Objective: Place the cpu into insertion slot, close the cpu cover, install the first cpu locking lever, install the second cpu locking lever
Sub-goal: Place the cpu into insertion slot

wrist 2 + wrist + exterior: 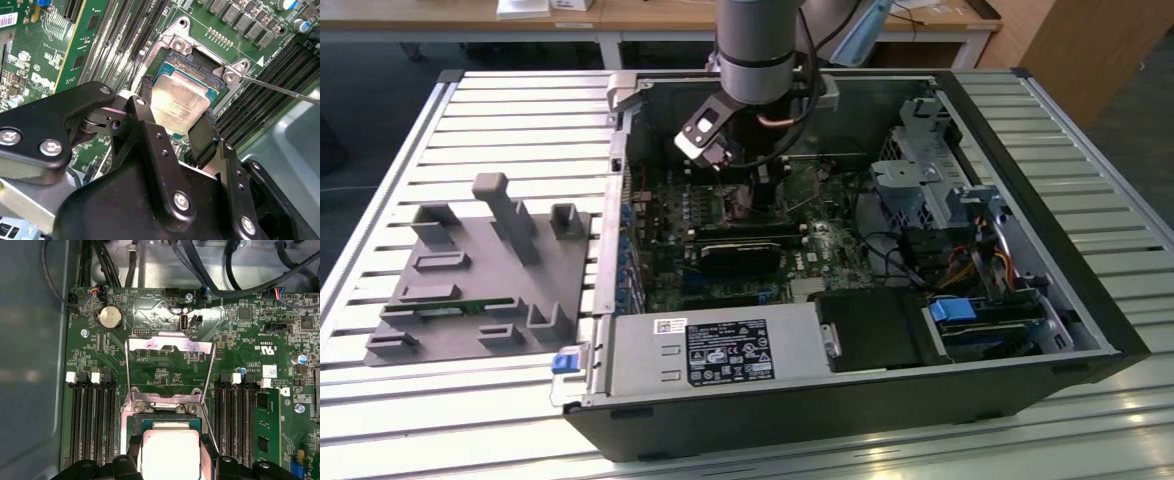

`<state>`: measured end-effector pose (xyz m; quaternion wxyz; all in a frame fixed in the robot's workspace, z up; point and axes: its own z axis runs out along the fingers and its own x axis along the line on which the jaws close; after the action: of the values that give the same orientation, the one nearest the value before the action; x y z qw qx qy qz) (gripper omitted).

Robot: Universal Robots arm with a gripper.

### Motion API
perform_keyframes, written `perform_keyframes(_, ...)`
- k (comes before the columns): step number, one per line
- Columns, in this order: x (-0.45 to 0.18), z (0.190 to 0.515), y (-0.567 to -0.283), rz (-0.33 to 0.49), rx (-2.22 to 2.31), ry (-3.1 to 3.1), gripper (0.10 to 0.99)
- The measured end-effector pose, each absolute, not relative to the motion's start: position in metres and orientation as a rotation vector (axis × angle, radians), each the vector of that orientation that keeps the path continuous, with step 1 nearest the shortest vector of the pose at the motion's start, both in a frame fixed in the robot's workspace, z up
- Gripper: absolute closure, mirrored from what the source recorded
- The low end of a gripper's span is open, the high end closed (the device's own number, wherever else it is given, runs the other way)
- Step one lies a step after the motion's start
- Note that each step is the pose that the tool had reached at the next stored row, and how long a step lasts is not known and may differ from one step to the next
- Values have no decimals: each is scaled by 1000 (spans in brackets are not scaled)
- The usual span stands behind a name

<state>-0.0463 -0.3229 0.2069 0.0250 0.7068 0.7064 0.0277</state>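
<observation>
The gripper (177, 106), fingers (202, 134) clamped on the cpu (180, 97), hangs over the insertion slot (194, 61); the cpu cover (170, 345) stands raised.

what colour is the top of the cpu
Dull silver-grey metal. The cpu top shows best in the second wrist view.

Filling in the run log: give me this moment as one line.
gripper: shut on cpu | cpu: at insertion slot, seating unclear | cpu cover: open
</observation>
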Motion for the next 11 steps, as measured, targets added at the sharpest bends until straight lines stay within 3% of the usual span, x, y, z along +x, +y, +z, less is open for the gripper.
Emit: perform_keyframes(11,-48,199,-319,86,2187,2183,545)
